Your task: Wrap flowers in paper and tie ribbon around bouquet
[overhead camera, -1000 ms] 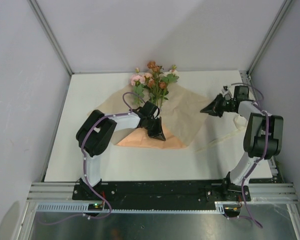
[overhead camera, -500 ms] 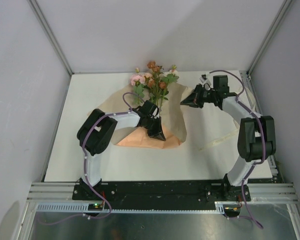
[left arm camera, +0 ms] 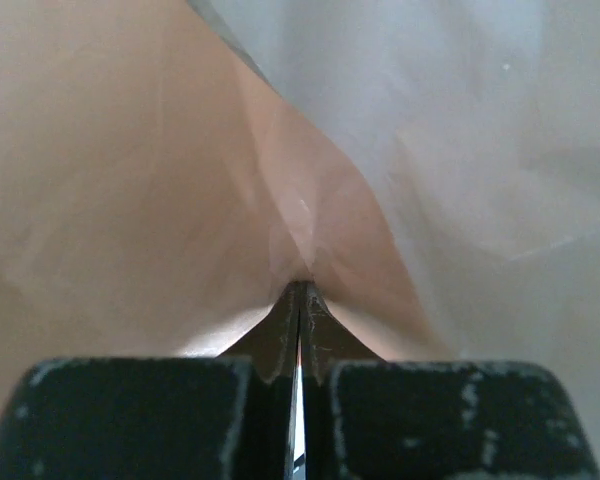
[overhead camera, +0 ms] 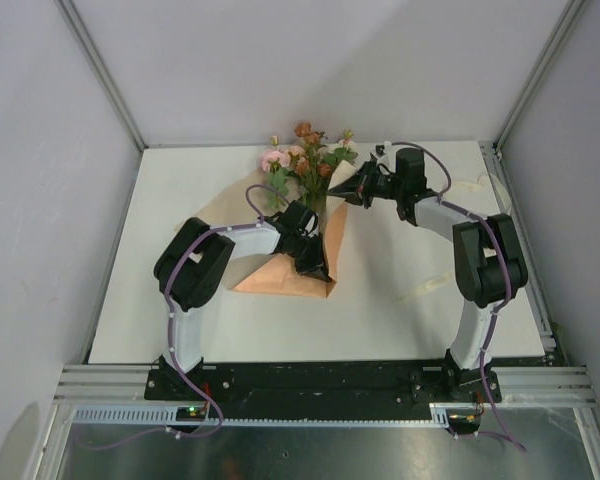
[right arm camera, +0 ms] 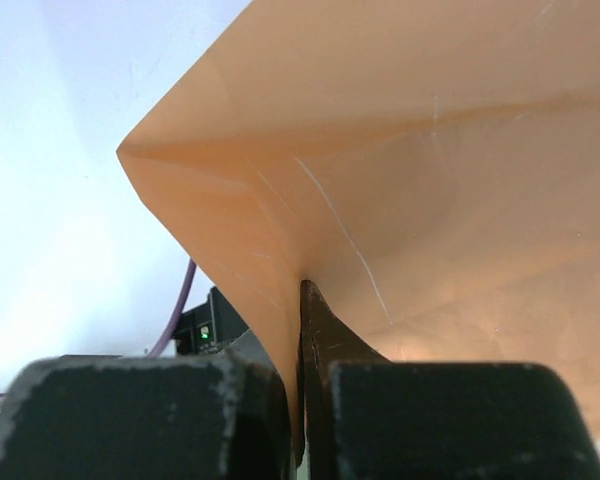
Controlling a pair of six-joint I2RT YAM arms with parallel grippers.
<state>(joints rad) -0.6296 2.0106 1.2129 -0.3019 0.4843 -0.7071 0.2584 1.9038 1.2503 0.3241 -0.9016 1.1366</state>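
Stems of the flowers (overhead camera: 308, 158) are hidden under the thin matte peach paper (overhead camera: 278, 280), folded at mid-counter (overhead camera: 180, 210), left pincer (left arm camera: 300, 298) & right pincer (right arm camera: 302, 300) each clenched on a creased paper edge, pale ribbon (overhead camera: 427, 285) barely visible.

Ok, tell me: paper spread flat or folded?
Partly folded. The right gripper, shut on the paper, holds its right side lifted over beside the flowers; the left gripper pinches its lower part.

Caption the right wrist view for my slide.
Right claw shut on a fold of the thin peach-orange paper sheet.
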